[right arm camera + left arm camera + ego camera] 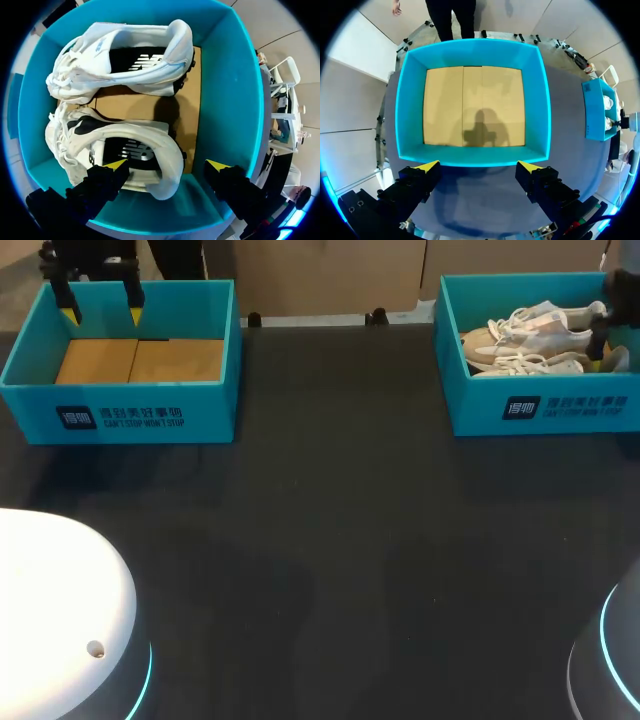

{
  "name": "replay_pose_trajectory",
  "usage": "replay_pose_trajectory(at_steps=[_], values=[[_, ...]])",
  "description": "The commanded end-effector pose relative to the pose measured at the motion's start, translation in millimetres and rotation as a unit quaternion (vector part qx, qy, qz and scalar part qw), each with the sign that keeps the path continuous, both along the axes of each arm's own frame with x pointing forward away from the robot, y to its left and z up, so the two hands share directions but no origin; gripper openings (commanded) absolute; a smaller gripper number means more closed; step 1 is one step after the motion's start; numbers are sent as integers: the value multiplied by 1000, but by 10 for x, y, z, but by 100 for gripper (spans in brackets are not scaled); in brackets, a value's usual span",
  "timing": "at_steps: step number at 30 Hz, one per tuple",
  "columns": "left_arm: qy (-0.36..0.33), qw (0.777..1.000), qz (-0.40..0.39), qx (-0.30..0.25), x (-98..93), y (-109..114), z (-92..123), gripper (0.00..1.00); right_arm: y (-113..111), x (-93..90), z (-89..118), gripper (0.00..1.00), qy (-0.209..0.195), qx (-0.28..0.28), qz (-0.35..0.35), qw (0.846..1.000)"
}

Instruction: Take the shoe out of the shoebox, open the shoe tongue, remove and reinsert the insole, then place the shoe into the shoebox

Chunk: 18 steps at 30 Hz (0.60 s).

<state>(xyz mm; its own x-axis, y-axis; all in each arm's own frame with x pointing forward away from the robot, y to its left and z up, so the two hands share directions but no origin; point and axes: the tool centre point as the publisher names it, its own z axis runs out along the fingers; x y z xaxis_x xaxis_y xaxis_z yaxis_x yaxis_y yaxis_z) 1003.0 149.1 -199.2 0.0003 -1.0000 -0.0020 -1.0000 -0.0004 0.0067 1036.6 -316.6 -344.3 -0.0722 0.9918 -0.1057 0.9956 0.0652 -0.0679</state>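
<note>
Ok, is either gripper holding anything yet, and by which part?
Nothing is held. The right gripper is open above one shoe in the shoebox; the left gripper is open above the empty box.

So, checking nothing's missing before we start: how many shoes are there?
2. Both lie in the right shoebox: the near shoe under the right hand, the far shoe beyond it. The left shoebox holds none.

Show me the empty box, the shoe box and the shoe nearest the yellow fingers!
empty box (475, 102): left wrist view, its bare cardboard floor.
shoe box (227, 100): right wrist view, its blue side wall.
nearest shoe (132, 149): right wrist view, its dark insole.
</note>
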Motion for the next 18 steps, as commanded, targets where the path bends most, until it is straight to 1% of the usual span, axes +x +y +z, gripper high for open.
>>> replay_pose_trajectory(at_steps=[1, 8, 11, 12, 18], values=[[-1, 1000, 0, -1, -10, 4, -6, 100, 4, 81, -131, 98, 9, 1, -2, 1000], [-1, 1000, 0, -1, -10, 4, -6, 100, 8, 52, -253, 96, 19, 12, -8, 1000], [-1, 1000, 0, -1, -10, 4, -6, 100, -5, 44, -297, 96, 22, 17, -12, 1000], [-1, 1000, 0, -1, -10, 4, -6, 100, -12, 42, -311, 95, 23, 18, -14, 999], [-1, 1000, 0, -1, -10, 4, -6, 100, -31, 37, -372, 93, 27, 29, -25, 999]])
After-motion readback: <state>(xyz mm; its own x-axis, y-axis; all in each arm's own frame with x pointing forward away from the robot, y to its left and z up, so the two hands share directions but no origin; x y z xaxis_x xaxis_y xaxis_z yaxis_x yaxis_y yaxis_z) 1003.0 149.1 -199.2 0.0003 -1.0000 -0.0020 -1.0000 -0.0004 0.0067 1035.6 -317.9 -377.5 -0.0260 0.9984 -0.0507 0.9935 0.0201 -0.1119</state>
